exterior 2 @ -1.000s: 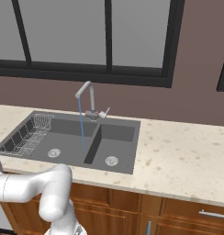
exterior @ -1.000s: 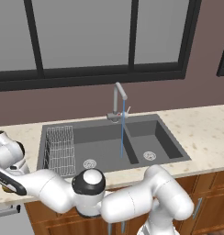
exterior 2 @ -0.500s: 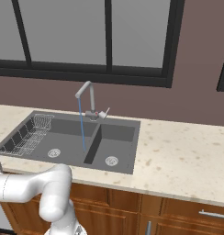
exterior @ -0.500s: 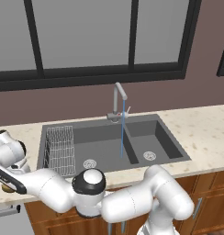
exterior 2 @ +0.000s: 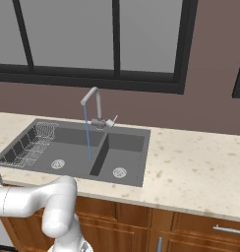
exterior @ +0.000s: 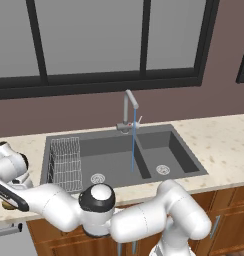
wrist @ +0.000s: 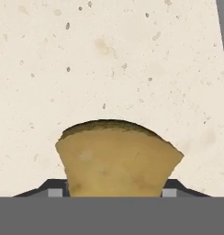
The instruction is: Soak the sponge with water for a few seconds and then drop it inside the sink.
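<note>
Yellow-brown sponge [wrist: 116,158] lies on the speckled desk [wrist: 109,59] left of the sink [exterior: 159,145], with the tool [wrist: 114,190] set narrow around it, a dark fingertip [wrist: 56,189] against each flank. The step in hand looks like the pick-up; whether the grip is firm I cannot tell. Next the sponge must be lifted clear and carried right, over the sink's near rim and the wire rack [exterior: 65,162], to the water [exterior: 133,142] falling by the divider. The basin below the faucet [exterior: 128,107] is open, and the desk around the sponge is bare
</note>
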